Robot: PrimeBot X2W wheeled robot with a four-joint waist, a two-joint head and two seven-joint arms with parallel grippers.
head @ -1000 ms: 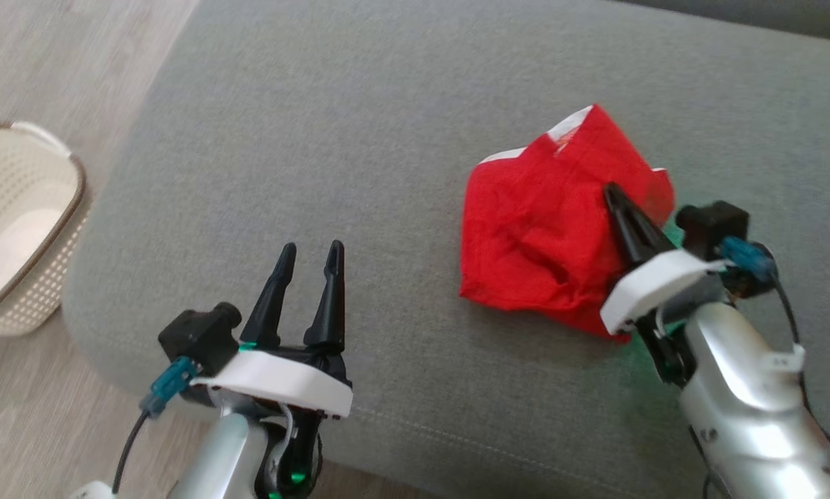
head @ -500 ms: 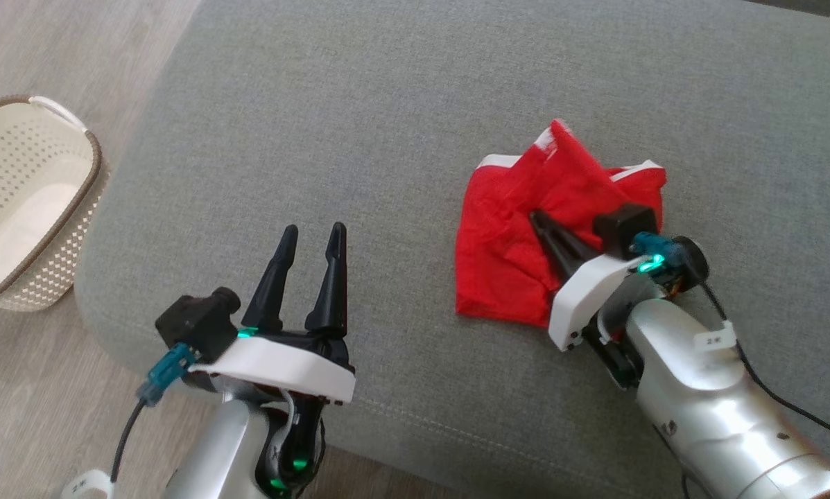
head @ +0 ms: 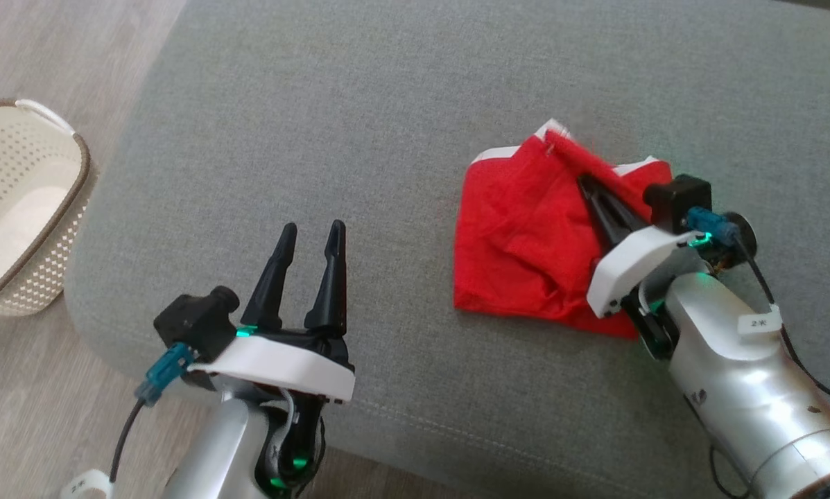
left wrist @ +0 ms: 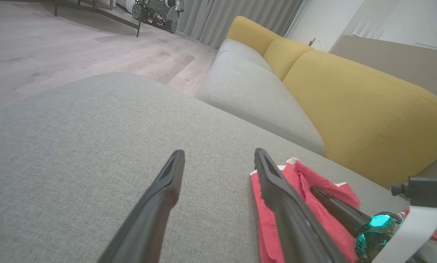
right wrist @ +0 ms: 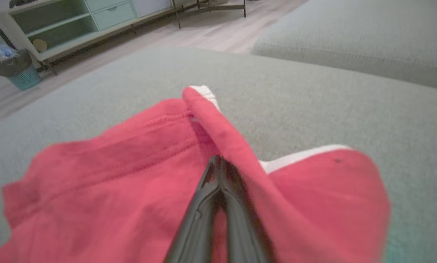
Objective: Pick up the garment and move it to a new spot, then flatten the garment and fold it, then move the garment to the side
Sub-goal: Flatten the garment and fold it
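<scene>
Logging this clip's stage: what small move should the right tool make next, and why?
Probably keep pushing the fold right to smooth it: the right tool is shut and empty, its tips against a fold of the garment, which lies crumpled on the cushion, with bare cushion to its left and the left tool open, apart.

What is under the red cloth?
The red garment lies on the grey sofa cushion, which shows all around it. The patch directly beneath is covered, so anything else there cannot be seen.

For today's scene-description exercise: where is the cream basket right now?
In the head view, the cream basket stands on the floor at the far left, beside the left edge of the grey cushion.
</scene>
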